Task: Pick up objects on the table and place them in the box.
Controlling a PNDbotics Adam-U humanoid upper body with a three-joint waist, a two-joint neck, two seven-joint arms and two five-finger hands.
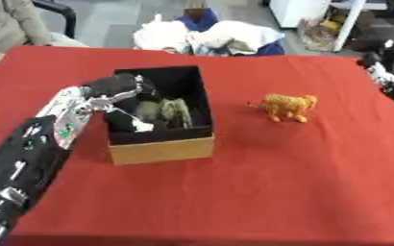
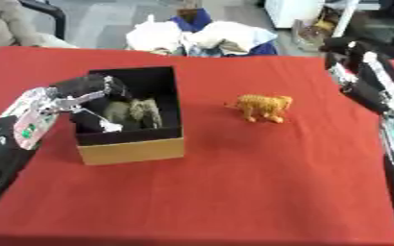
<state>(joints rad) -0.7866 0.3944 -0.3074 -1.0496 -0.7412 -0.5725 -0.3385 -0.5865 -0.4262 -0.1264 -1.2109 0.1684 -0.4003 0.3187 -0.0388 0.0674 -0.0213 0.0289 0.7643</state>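
Observation:
A cardboard box [image 1: 163,150] with a black inside stands left of the table's middle. My left hand [image 1: 129,111] reaches down into it from the left, its fingers hanging beside a grey-green toy animal [image 1: 171,113] lying in the box; whether they touch it I cannot tell. An orange toy lion [image 1: 289,106] stands upright on the red cloth right of the box. My right hand [image 2: 351,65] is raised near the table's far right edge, well away from the lion.
A red cloth [image 1: 259,192] covers the table. Beyond the far edge lies a heap of white and blue fabric [image 1: 209,36]. A person sits at the far left corner, not touching anything.

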